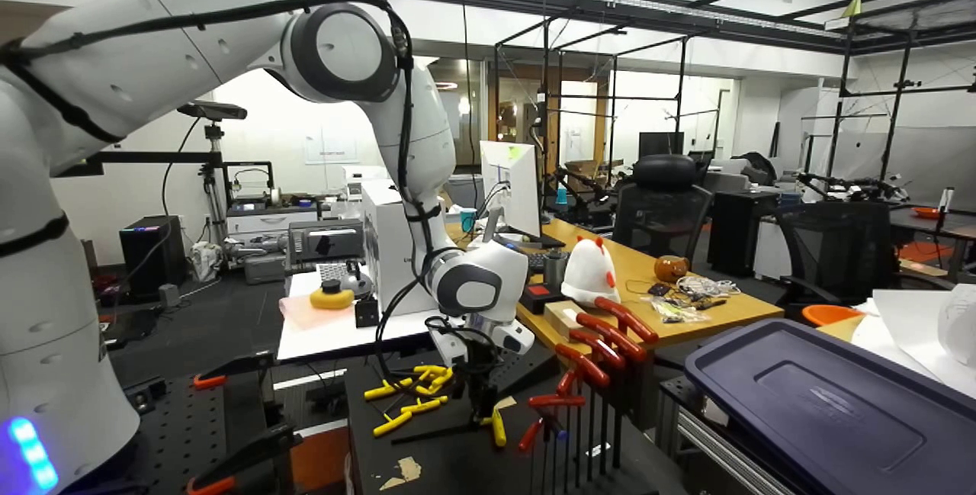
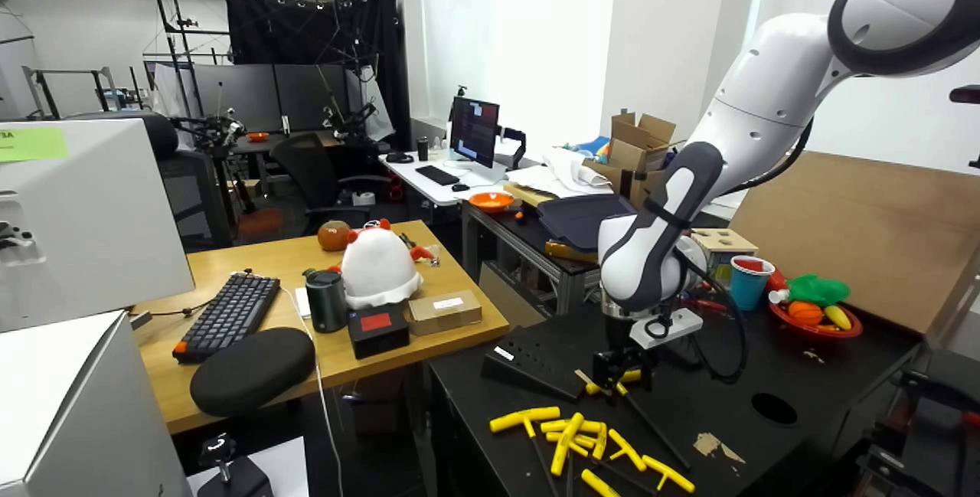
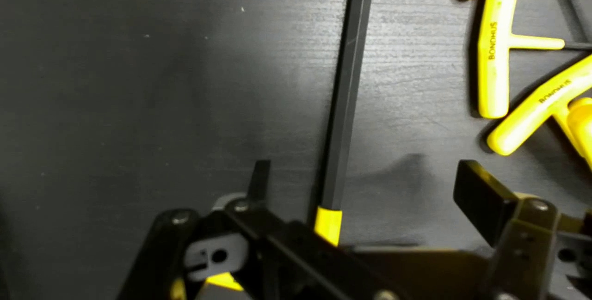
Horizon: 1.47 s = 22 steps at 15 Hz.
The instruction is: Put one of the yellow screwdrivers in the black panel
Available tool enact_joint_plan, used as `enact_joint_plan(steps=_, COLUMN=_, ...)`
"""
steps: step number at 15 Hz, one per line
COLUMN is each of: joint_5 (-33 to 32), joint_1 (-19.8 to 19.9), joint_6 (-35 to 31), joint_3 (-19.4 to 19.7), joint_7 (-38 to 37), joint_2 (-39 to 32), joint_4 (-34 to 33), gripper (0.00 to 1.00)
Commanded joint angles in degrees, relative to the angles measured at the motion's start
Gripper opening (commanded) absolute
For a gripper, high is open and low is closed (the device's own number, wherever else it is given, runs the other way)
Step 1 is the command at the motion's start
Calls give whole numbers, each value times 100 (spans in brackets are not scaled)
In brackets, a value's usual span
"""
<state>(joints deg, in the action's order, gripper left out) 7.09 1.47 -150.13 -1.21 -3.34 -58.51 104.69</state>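
Note:
My gripper (image 3: 363,168) is open low over the black table. The shaft of a yellow screwdriver (image 3: 344,119) runs between its fingers, untouched, nearer the left one. My gripper hides most of that tool's handle; one yellow part (image 1: 498,428) shows beside the gripper (image 1: 482,403) in an exterior view. Several more yellow screwdrivers (image 2: 568,443) lie loosely piled nearby, two of their handles (image 3: 494,59) at the wrist view's right. A row of red-handled tools (image 1: 610,339) stands apart. The black panel, a sloped block (image 2: 528,367) with rows of holes, holds no tools.
The arm partly covers the red handles in an exterior view. A blue cup (image 2: 749,284) and a red bowl (image 2: 819,321) of toy fruit stand farther along the table. A round hole (image 2: 773,407) pierces the tabletop. A dark bin lid (image 1: 831,403) lies beyond the tools.

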Motion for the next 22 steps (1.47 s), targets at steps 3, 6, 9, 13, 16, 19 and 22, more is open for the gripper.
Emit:
enact_joint_plan(steps=3, joint_5=-29, joint_1=-76, joint_6=-111, joint_3=37, joint_7=-92, joint_2=-181, joint_4=-188, gripper=100)
enact_joint_plan(steps=6, joint_5=13, joint_1=-98, joint_6=-274, joint_3=43, joint_7=-176, joint_2=-289, joint_4=-218, gripper=100)
enact_joint_plan(steps=9, joint_5=54, joint_1=-43, joint_6=-340, joint_3=19, joint_7=-195, joint_2=-378, joint_4=-306, gripper=100)
enact_joint_plan(steps=13, joint_5=143, joint_1=32, joint_6=-409, joint_3=-32, joint_7=-240, joint_2=-334, joint_4=-264, gripper=100)
enact_joint_plan(steps=16, joint_5=220, joint_1=99, joint_6=-479, joint_3=-47, joint_7=-234, joint_2=-308, joint_4=-266, gripper=100)
enact_joint_plan(steps=19, joint_5=235, joint_1=105, joint_6=-636, joint_3=9, joint_7=-282, joint_2=-259, joint_4=-215, gripper=100)
enact_joint_plan(steps=22, joint_5=240, joint_1=77, joint_6=-870, joint_3=101, joint_7=-376, joint_2=-201, joint_4=-126, gripper=100)
